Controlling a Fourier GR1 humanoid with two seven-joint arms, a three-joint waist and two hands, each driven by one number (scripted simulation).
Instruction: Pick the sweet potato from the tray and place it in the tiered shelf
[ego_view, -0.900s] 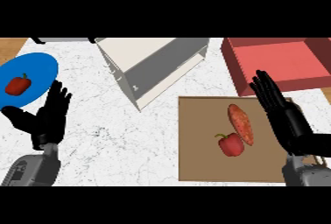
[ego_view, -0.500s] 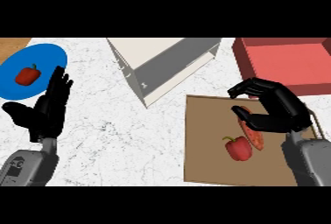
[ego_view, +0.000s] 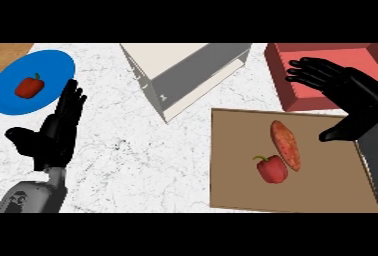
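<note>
The sweet potato (ego_view: 285, 145), orange-brown and elongated, lies on the brown tray (ego_view: 236, 192) at the lower right, next to a red bell pepper (ego_view: 272, 169). My right hand (ego_view: 348, 95) is open to the right of and above the sweet potato. Its fingers spread over the red bin and its thumb points down by the tray's right edge. It touches nothing. The white and grey tiered shelf (ego_view: 188, 72) stands at top centre, left of the tray's far corner. My left hand (ego_view: 53, 135) rests open at the lower left, fingers up.
A blue plate (ego_view: 52, 70) at the upper left carries a second red bell pepper (ego_view: 29, 86). A red bin (ego_view: 299, 95) sits at the top right behind the tray. White marble counter (ego_view: 140, 165) lies between my left hand and the tray.
My right hand, curled over the sweet potato half a second ago, has opened and moved up and right toward the red bin. The sweet potato still lies on the tray. The left hand stayed put.
</note>
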